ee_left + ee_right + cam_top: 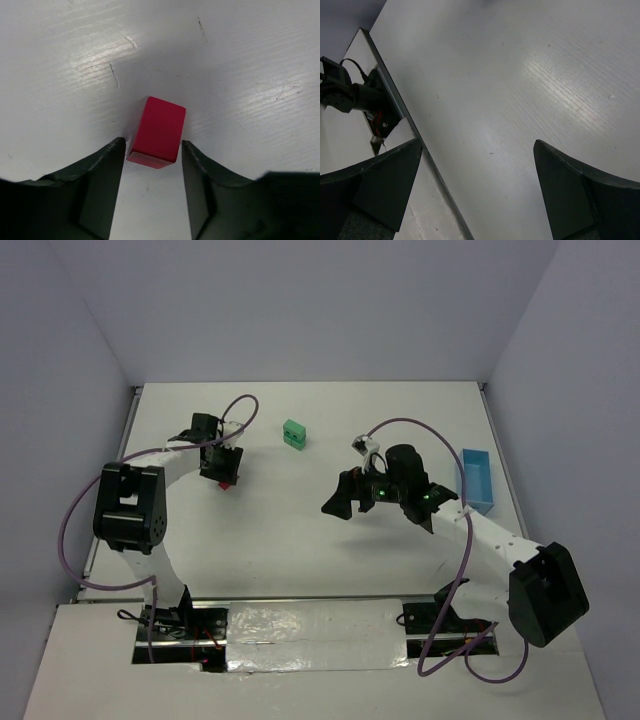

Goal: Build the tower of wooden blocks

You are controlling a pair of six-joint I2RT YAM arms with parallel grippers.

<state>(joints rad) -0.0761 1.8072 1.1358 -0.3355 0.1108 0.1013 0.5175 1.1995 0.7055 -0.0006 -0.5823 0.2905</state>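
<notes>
The red block (157, 131) lies on the white table, and in the top view (226, 484) it sits left of centre. My left gripper (152, 150) is lowered over it (221, 470), with its jaws narrowly open. The fingertips (112, 160) flank the block's near end with thin gaps on both sides. The green blocks (293, 433) sit together farther back, near the middle of the table. My right gripper (345, 495) hangs over the table's centre, wide open and empty (477, 150). No block shows in the right wrist view.
A light blue tray (478, 480) lies at the right side beside the right arm. The table's near edge (405, 117) and the left arm's base (350, 95) show in the right wrist view. Purple cables loop over both arms.
</notes>
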